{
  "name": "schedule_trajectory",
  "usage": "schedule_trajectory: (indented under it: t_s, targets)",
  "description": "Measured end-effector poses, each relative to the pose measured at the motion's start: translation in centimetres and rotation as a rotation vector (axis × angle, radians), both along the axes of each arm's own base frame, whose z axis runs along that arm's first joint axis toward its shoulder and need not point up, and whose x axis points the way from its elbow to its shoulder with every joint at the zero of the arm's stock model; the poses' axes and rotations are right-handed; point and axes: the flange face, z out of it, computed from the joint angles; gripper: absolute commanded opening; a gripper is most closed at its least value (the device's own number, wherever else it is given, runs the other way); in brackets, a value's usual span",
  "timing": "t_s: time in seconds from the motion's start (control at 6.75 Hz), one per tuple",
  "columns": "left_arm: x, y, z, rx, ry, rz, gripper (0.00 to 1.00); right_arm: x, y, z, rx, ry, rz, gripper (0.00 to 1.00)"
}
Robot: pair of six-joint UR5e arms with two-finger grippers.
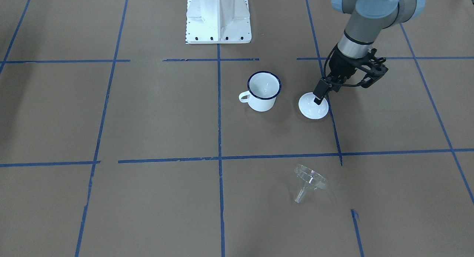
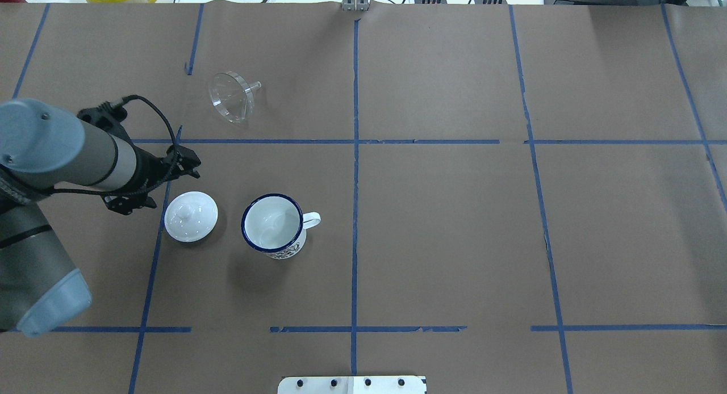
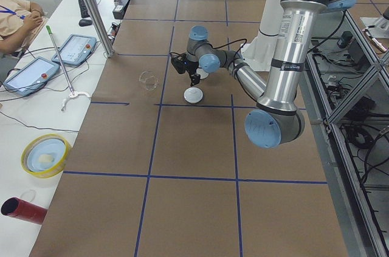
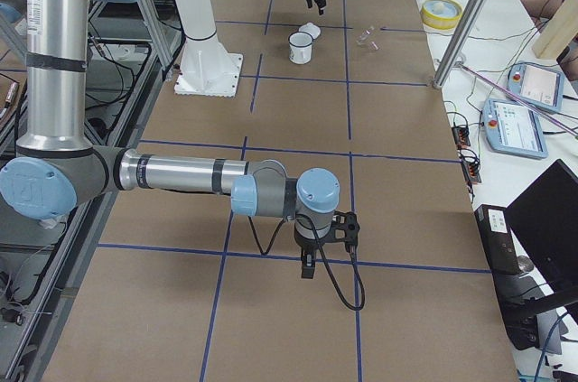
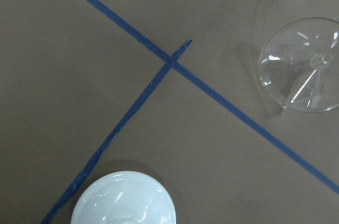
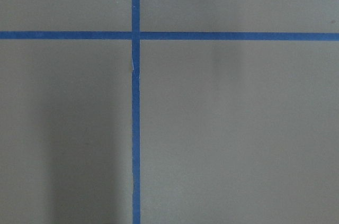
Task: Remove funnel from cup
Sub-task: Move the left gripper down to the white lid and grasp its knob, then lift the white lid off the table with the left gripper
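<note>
Funnel (image 1: 310,180) lies tipped on the table (image 1: 148,120), well apart from my empty cup (image 1: 263,91): removal looks done. Left gripper (image 1: 317,100) hangs over a white lid (image 1: 309,110), holding nothing; both it and the right gripper (image 4: 309,266) are wide open.

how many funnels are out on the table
1. The clear funnel lies on its side, beyond the lid and the empty enamel mug, away from the robot. None looks hidden.
</note>
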Motion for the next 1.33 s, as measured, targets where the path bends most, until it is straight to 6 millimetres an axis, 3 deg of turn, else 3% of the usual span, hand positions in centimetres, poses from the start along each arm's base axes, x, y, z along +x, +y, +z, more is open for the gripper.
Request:
schedule_trajectory:
  t_s: [0.15,0.44,0.89,1.33]
  targets:
    - [2.8,1.0,1.0,-0.024,-0.038,0.046,0.97,0.0,0.0,0.0,0.000,0.000,0.000,1.00]
    - [5.5,0.9,1.8,-0.047,-0.073,0.071,0.88,0.0,0.0,0.0,0.000,0.000,0.000,1.00]
    - [5.5,0.2,2.3,-0.028,-0.090,0.083,0.87,0.0,0.0,0.0,0.000,0.000,0.000,1.00]
    - [5.2,0.0,2.7,-0.008,-0.101,0.096,0.79,0.0,0.0,0.0,0.000,0.000,0.000,1.00]
